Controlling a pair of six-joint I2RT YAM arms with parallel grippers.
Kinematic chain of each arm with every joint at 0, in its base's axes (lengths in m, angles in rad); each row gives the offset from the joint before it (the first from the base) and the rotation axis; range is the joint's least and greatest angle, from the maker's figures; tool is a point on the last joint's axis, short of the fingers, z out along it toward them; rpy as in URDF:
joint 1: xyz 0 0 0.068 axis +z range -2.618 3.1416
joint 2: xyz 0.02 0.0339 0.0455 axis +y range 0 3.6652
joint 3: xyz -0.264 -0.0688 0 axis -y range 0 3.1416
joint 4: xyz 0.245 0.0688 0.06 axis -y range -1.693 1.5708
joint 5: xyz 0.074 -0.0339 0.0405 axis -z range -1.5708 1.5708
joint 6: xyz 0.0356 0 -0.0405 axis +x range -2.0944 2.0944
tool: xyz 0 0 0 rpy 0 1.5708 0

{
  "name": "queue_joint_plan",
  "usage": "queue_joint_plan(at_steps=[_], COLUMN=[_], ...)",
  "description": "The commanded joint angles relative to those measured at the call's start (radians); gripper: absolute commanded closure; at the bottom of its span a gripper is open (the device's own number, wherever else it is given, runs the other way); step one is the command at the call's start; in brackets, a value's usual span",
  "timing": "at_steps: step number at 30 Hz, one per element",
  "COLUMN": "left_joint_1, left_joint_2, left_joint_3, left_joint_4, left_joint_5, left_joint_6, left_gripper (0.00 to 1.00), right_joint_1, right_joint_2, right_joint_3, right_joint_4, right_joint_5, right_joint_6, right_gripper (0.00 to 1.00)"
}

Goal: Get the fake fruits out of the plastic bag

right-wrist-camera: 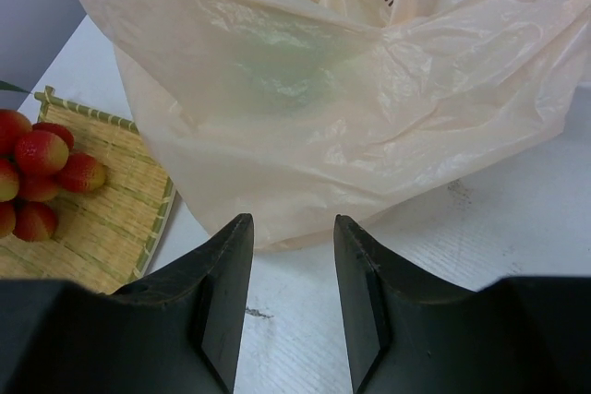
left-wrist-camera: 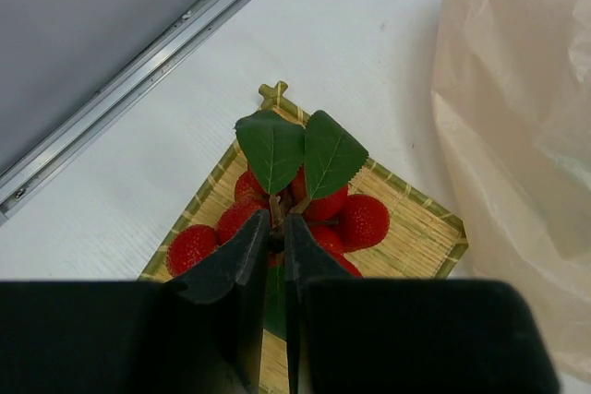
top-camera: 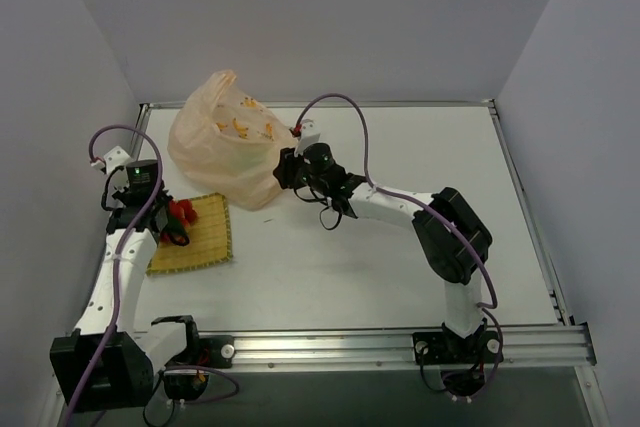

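Left fingers (left-wrist-camera: 238, 265) pinch bumpy red fruits (left-wrist-camera: 362, 220) by the stem — right fingers (right-wrist-camera: 222, 292) gape before crinkly bag (right-wrist-camera: 369, 136).

Through the plastic bag (right-wrist-camera: 369, 117) I made out only a pale green blur (right-wrist-camera: 282, 66), too veiled by the film to name, and the bag's top ran off the right wrist picture. The red fruits (right-wrist-camera: 42, 159) were cut by that view's left edge. In the left wrist view their stem vanished between the clamped fingers of the left gripper (left-wrist-camera: 277, 232), whose body hid the mat's (left-wrist-camera: 406, 228) near part.
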Motion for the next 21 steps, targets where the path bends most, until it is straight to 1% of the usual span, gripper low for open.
queue_joint_plan(at_steps=[1, 7, 11, 12, 14, 15, 17, 18, 21], left_joint_1=[0.014, 0.014, 0.011, 0.011, 0.011, 0.011, 0.011, 0.011, 0.011], left_joint_2=[0.037, 0.085, 0.071, 0.064, 0.042, 0.038, 0.025, 0.022, -0.002], left_joint_3=[0.02, 0.014, 0.006, -0.001, -0.012, -0.012, -0.006, 0.002, 0.019], left_joint_4=[0.081, 0.071, 0.022, 0.016, 0.005, -0.002, -0.013, -0.016, -0.025], left_joint_5=[-0.02, 0.038, 0.03, 0.029, 0.018, 0.012, 0.012, 0.012, 0.046], left_joint_6=[-0.021, -0.041, -0.061, -0.075, -0.089, -0.092, -0.092, -0.09, -0.08], left_gripper=[0.98, 0.97, 0.96, 0.9, 0.81, 0.69, 0.55, 0.46, 0.35], right_joint_1=[0.008, 0.008, 0.007, 0.008, 0.008, 0.008, 0.008, 0.007, 0.005], right_joint_2=[-0.081, -0.076, -0.079, -0.081, -0.078, -0.076, -0.075, -0.078, -0.084], right_joint_3=[-0.009, 0.002, 0.005, 0.006, 0.014, 0.017, 0.028, 0.031, 0.051], right_joint_4=[0.057, 0.054, 0.05, 0.046, 0.04, 0.036, 0.024, 0.02, -0.001], right_joint_5=[-0.011, -0.014, -0.007, -0.007, -0.007, -0.005, 0.003, 0.004, 0.016], right_joint_6=[-0.005, -0.006, -0.01, -0.01, -0.011, -0.011, -0.017, -0.022, -0.037], right_gripper=[0.64, 0.62, 0.61, 0.61, 0.6, 0.6, 0.57, 0.56, 0.55])
